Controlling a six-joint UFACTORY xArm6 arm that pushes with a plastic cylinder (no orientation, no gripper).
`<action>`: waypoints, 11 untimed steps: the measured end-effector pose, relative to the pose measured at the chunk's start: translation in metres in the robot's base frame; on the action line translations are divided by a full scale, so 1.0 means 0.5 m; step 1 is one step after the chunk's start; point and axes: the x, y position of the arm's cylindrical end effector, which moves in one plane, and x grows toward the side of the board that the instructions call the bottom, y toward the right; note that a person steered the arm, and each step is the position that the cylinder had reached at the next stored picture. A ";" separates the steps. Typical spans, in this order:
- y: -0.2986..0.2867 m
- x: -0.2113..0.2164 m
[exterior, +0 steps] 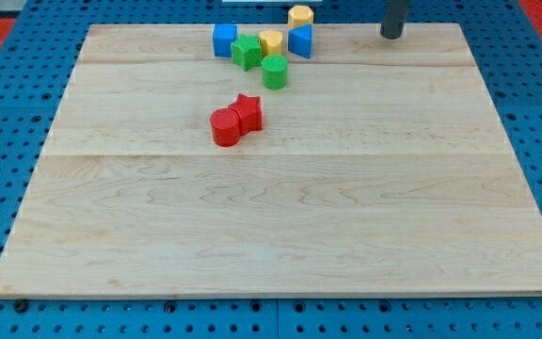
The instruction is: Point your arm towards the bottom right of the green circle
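Observation:
The green circle (274, 72) stands on the wooden board (280, 207) near the view's top, midway across. My tip (390, 36) is at the view's top right, well to the right of the green circle and slightly above it. A green star-like block (246, 53) lies just up-left of the circle, touching a yellow round block (271, 42).
A blue cube (225, 40) sits left of the green star block. A blue triangular block (300, 40) and a yellow hexagonal block (300, 16) sit at the top. A red circle (225, 127) and a red star (247, 112) touch each other below the green circle.

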 end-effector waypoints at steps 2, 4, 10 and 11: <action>0.017 -0.005; 0.017 -0.010; -0.063 0.056; -0.249 0.201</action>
